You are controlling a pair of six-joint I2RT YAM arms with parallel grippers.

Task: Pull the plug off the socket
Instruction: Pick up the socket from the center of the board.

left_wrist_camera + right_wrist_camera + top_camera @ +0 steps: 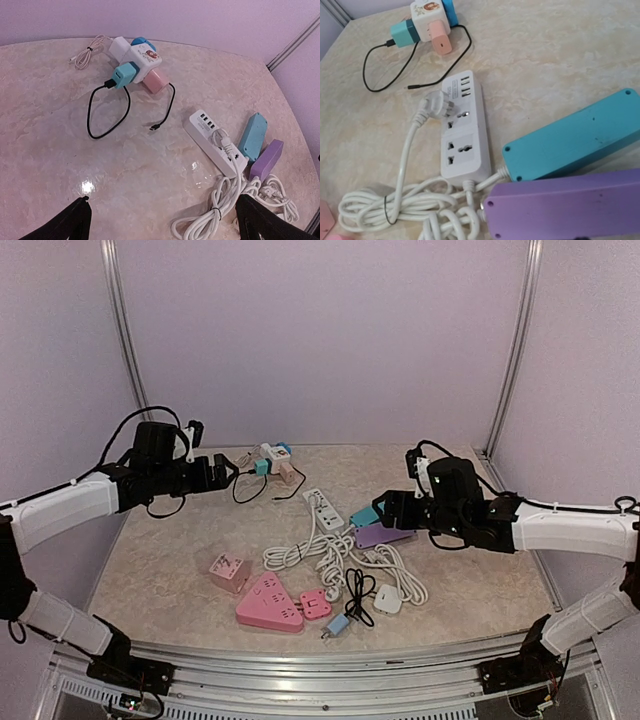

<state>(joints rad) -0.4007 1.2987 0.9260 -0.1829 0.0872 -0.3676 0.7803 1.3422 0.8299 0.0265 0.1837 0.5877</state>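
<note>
The white power strip socket lies flat at mid-table. A white plug leans at the edge of the outlet nearest the USB ports, and its cord runs down to a coiled bundle. I cannot tell whether its pins are still seated. My left gripper hovers open above bare tabletop, left of the strip, with nothing between its fingers. My right gripper is over the teal and purple strips. Its fingers do not show in the right wrist view.
A teal strip and a purple strip lie face down right of the white one. A cube adapter with teal and pink chargers and a black cable sits at the back. A pink triangular strip, a pink cube and small chargers lie in front.
</note>
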